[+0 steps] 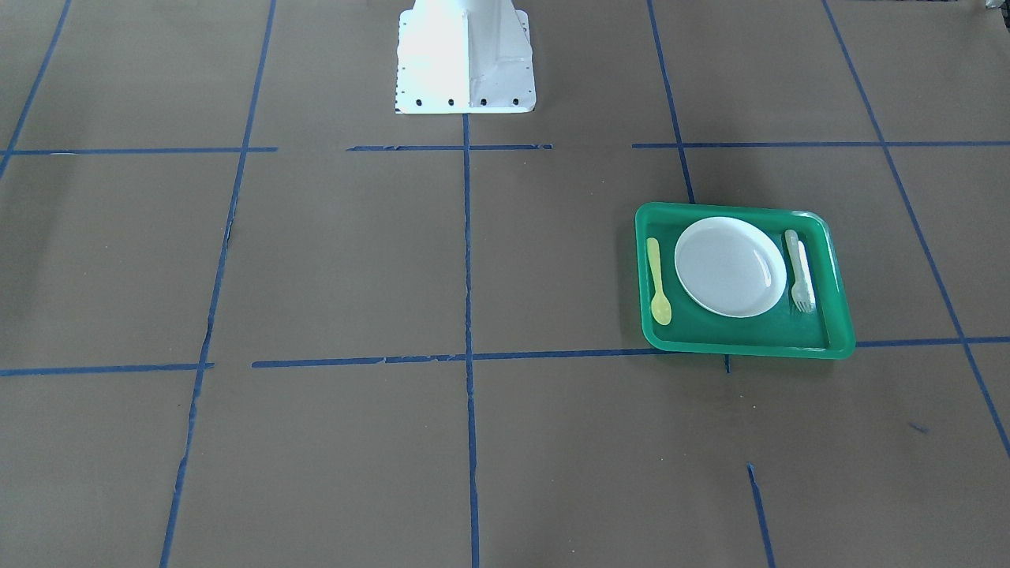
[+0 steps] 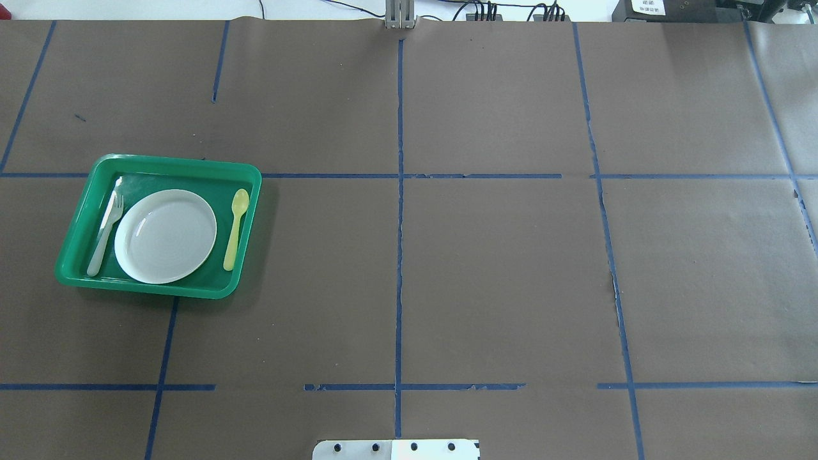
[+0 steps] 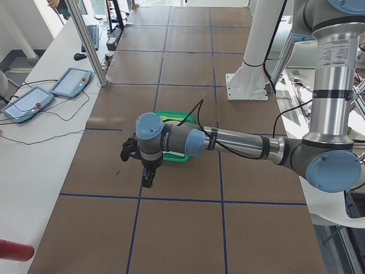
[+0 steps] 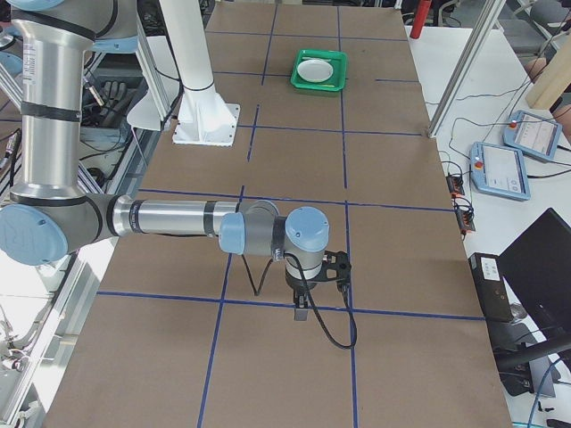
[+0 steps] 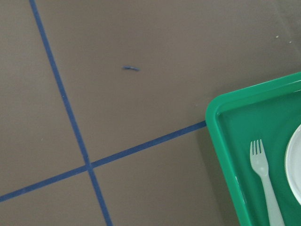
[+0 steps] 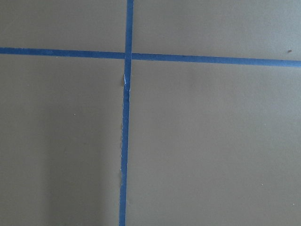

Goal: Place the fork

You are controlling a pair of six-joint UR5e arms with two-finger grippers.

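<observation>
The pale whitish plastic fork (image 1: 801, 272) lies flat in the green tray (image 1: 750, 345), beside the white plate (image 1: 730, 267). It also shows in the overhead view (image 2: 105, 227) and the left wrist view (image 5: 263, 181). A yellow spoon (image 1: 658, 282) lies on the plate's other side. My left gripper (image 3: 147, 180) hangs above the table just outside the tray's end, seen only in the exterior left view, so I cannot tell whether it is open or shut. My right gripper (image 4: 302, 312) hangs far from the tray over a blue tape crossing, and I cannot tell its state either.
The table is brown paper with a blue tape grid (image 2: 399, 255). The white robot base (image 1: 465, 59) stands at the table's robot side. Tablets and cables (image 3: 34, 97) lie on the white bench beyond the table's far edge.
</observation>
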